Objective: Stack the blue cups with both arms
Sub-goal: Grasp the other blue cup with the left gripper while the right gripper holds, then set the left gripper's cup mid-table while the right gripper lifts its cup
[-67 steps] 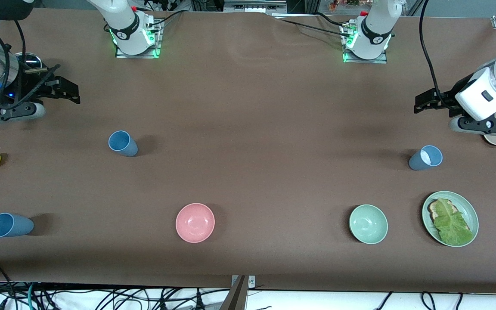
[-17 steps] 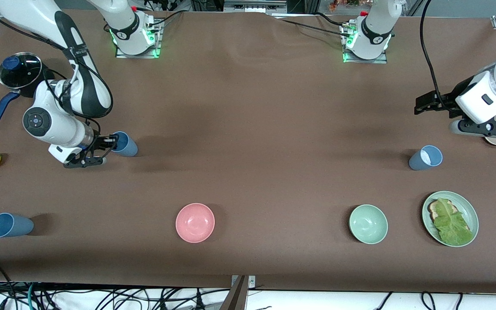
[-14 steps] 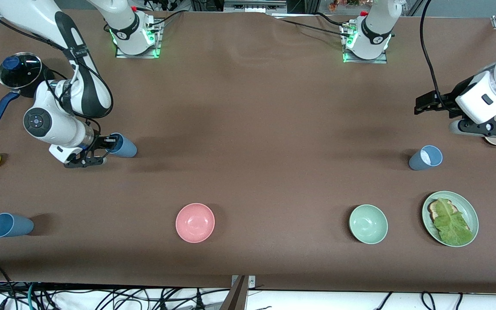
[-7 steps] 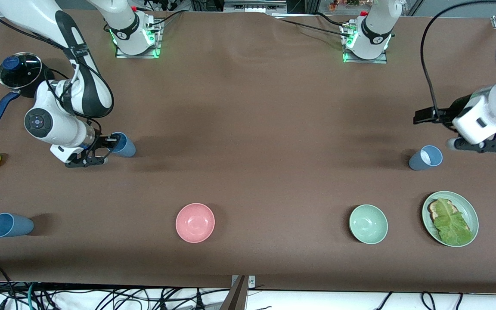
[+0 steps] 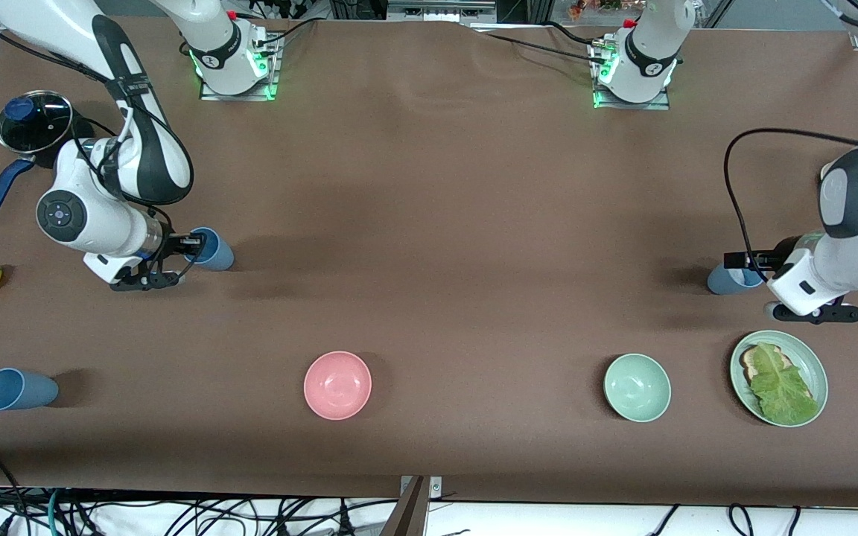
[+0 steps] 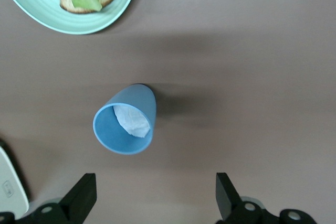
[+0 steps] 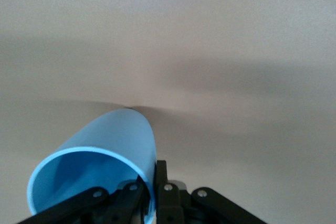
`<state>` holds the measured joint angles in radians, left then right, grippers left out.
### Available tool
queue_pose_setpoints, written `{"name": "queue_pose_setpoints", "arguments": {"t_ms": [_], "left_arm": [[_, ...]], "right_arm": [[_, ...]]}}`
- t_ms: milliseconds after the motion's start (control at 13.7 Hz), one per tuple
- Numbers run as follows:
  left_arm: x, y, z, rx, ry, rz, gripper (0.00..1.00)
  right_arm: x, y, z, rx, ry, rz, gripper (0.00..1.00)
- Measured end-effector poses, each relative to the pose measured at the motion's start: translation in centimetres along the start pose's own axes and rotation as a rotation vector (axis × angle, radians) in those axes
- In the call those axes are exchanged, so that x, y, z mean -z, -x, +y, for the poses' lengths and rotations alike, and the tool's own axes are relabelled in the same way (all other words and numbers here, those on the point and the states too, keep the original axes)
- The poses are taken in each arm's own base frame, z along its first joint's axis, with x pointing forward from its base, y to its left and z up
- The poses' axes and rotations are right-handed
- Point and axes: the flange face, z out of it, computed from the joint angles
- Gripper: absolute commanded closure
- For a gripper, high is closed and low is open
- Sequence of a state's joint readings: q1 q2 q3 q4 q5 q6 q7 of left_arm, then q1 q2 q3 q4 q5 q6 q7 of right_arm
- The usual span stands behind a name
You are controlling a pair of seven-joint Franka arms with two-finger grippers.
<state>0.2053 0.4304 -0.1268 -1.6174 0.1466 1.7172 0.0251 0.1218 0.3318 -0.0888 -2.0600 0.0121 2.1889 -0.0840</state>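
- The right gripper [image 5: 179, 262] is down at the table toward the right arm's end, its fingers [image 7: 131, 195] clenched on the rim of the mid-blue cup [image 5: 213, 251] — one finger inside the wall, one outside, as the right wrist view shows.
- That cup stands on the brown table [image 5: 429, 223], farther from the front camera than the pink bowl [image 5: 337, 385].
- The left gripper [image 6: 152, 203] hovers over the greyer blue cup [image 5: 727, 281], its jaws spread wide and grasping nothing; the cup's mouth lies between the two fingertips in the left wrist view.
- This cup holds a scrap of white paper [image 6: 132, 120] and sits toward the left arm's end, near the green plate [image 5: 812, 361] with toast and lettuce.
- A third blue cup [image 5: 16, 389] stands upright near the table's front edge, well apart from both grippers.
- A pale green bowl [image 5: 637, 387] sits beside the plate.
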Motion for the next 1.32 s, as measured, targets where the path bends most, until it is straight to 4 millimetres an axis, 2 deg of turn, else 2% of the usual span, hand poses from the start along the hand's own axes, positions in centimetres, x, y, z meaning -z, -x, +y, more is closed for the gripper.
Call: {"name": "queue_pose_setpoints", "arguments": {"t_ms": [73,292,365,438,512,585,731,1023,1315], "left_arm": [[-1.9,-0.4,-0.3,0.002,0.005,0.004,0.14],[-7.2,-0.5,-0.2,-0.002,0.016,0.015,0.32],[-8.2,-0.3,-0.1,-0.005,0.017,0.009,0.45],[-8.9,-0.2,0.1,-0.007,0.018,0.004,0.52],[-9.3,-0.1,0.2,-0.008,0.019,0.002,0.52],[-9.8,0.0,0.2,-0.010,0.017,0.001,0.63],[-10.9,0.1,0.3,-0.016,0.011,-0.009,1.00],[-11.3,-0.1,0.2,-0.017,0.008,-0.011,1.00],[-8.7,-0.1,-0.1,-0.016,-0.009,-0.018,1.00]], "right_arm": [[0.1,0.0,0.0,0.000,0.000,0.001,1.00],[0.6,-0.3,0.0,0.000,0.000,0.007,1.00],[0.8,-0.4,0.0,0.001,0.000,0.004,1.00],[1.0,-0.4,0.0,0.001,0.000,0.003,1.00],[1.1,-0.5,0.0,0.001,0.000,0.002,1.00],[1.1,-0.5,0.0,0.001,0.000,0.000,1.00],[1.1,-0.4,-0.1,0.002,0.000,-0.001,1.00],[1.1,-0.4,-0.1,0.002,0.000,-0.002,1.00],[1.3,-0.6,-0.1,0.002,0.000,0.001,1.00]]}}
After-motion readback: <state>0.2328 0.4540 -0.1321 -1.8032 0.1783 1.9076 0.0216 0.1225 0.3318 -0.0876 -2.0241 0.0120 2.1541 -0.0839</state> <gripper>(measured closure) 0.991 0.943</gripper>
